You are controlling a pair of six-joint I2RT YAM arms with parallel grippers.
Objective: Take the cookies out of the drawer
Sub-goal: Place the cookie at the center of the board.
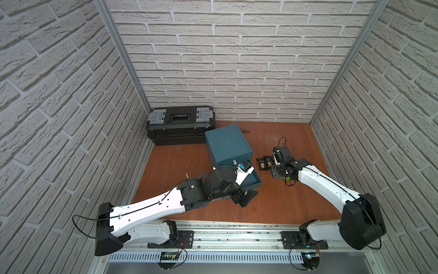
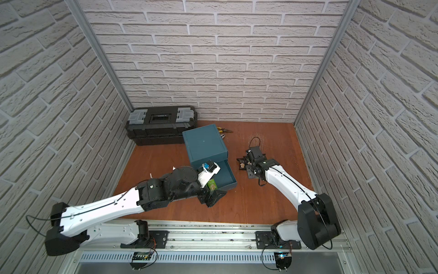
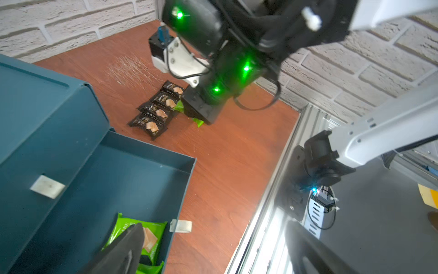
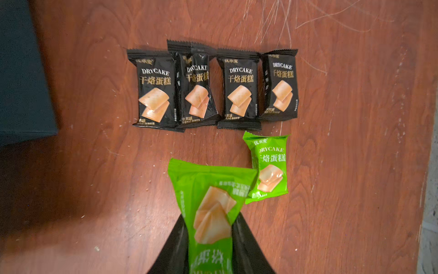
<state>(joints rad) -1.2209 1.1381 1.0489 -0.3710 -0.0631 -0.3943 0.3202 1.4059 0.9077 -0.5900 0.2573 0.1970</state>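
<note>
Several black cookies lie in a row on the wooden table, with one green packet beside them. My right gripper is shut on another green cookie packet just above the table, next to that row. The teal cabinet's drawer is pulled open. Green cookies lie in its front corner. My left gripper is open wide, with one finger over those packets and the other outside the drawer's front wall. In a top view it sits at the drawer's front.
The teal cabinet stands mid-table with a black toolbox behind it at the back left. Pliers lie behind the cabinet. Brick walls close three sides, and a metal rail runs along the front edge.
</note>
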